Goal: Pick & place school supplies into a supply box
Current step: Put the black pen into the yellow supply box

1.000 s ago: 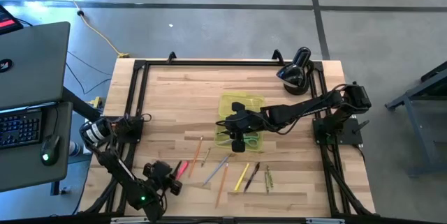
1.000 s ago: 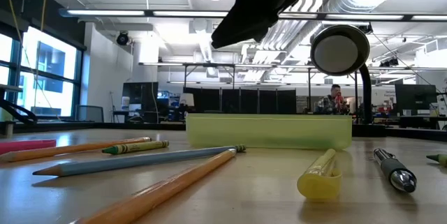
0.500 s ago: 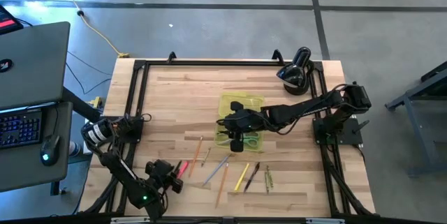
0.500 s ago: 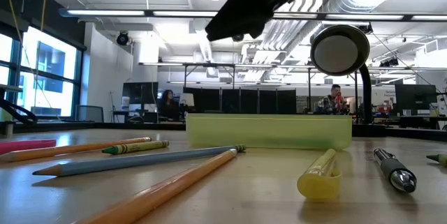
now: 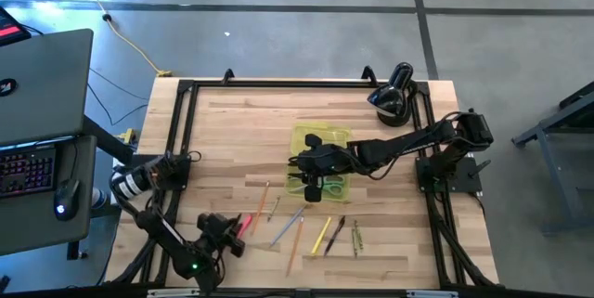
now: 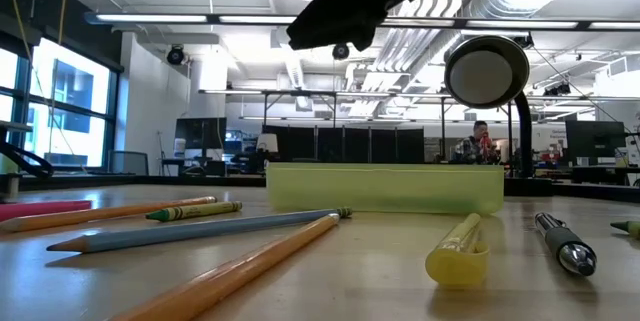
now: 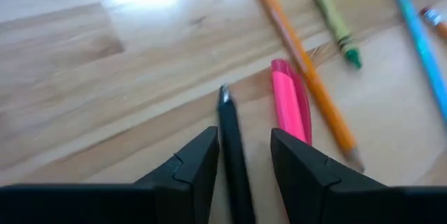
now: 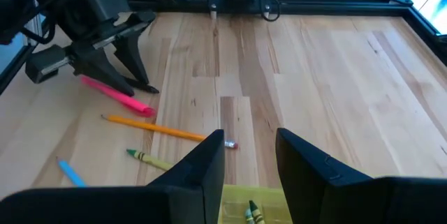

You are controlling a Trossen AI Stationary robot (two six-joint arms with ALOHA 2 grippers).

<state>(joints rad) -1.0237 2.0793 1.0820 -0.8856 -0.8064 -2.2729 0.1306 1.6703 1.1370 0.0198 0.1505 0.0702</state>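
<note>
Translucent yellow-green supply box (image 5: pixel 318 161) lies mid-table, long axis running front to back — your right gripper (image 5: pixel 312 187) hovers over it, fingers parted, empty. Left gripper (image 7: pixel 242 155) straddles a black pen (image 7: pixel 232 155), unclenched.

Even, bright overhead lighting; sharpness varying by view.
Lit from ceiling strip lights (image 6: pixel 330 21) at 12 o'clock in the low view, with a daylit window (image 6: pixel 60 101) at 9 o'clock. Soft, short shadows on the wooden table (image 5: pixel 232 131). Glare patch on the wood at 11 o'clock in the left wrist view, which is motion-blurred throughout. Near pencils (image 6: pixel 230 271) out of focus in the low view; arm overhead rendered as a dark silhouette.
</note>
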